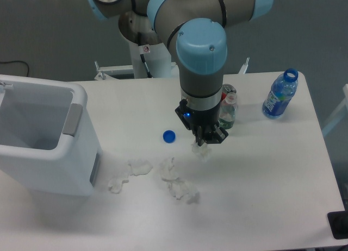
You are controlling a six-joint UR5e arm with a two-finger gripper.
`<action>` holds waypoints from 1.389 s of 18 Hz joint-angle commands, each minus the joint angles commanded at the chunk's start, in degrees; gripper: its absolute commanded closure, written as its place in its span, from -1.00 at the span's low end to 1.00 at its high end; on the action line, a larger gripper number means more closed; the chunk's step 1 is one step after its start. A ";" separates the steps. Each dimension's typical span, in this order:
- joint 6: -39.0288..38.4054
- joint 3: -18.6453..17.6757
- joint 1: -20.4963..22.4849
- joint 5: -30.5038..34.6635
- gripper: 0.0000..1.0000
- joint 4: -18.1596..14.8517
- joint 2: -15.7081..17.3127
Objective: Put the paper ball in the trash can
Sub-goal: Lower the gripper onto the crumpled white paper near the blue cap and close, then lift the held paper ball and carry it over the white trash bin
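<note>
The paper ball (200, 150) is a small white wad at the middle of the table, just right of the blue bottle cap (169, 136). My gripper (202, 143) points straight down onto it. The fingers stand close together on the top of the wad, which pokes out below the fingertips. Whether the ball rests on the table or hangs above it is not clear. The trash can (73, 118) is a large white bin with a grey rim panel at the table's left edge, well to the left of the gripper, with its top open.
Flat white paper scraps lie in front of the gripper (139, 167) (116, 184) (169, 169) (186, 194). A small clear bottle (228, 113) and a can (229, 90) stand right behind the gripper. A blue bottle (280, 93) stands at the back right.
</note>
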 joint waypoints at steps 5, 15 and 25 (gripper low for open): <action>-0.09 0.09 -0.18 -0.26 1.00 0.26 1.31; -0.97 -1.05 -0.97 -10.09 1.00 0.35 7.72; -9.48 -2.64 -7.11 -20.13 1.00 0.62 13.18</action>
